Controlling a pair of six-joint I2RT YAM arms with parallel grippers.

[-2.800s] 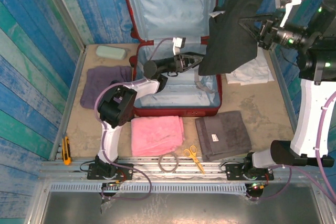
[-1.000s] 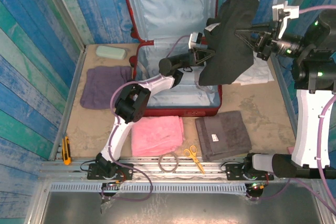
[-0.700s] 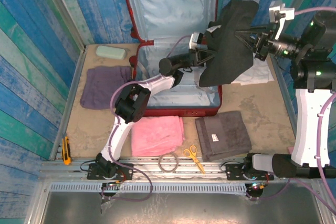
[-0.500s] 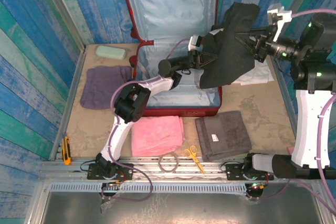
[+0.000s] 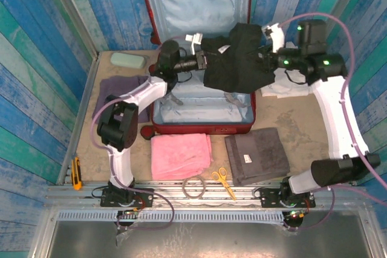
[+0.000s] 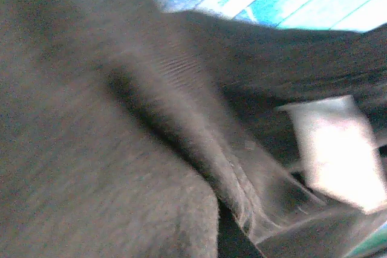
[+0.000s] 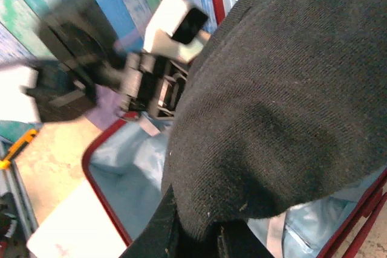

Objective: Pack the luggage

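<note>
Well left of the left fingers, on the table: purple towel, with a pale green case behind it.

Left gripper: jaws closed tight on the left edge of a black garment. Wrist view: garment right against the lens, blurred.

The garment spans from one set of fingers to the other.

Luggage: lies open directly beneath both grippers, lid upright at the back, pale lining bare under the left fingers.

Right gripper: closed on the garment's right side, tips buried in folds. Wrist view: garment drapes over them.

White cloth: just right of the right fingers, lower, beside the luggage.

Nearer the bases than either gripper: pink towel, scissors, grey towel.
</note>
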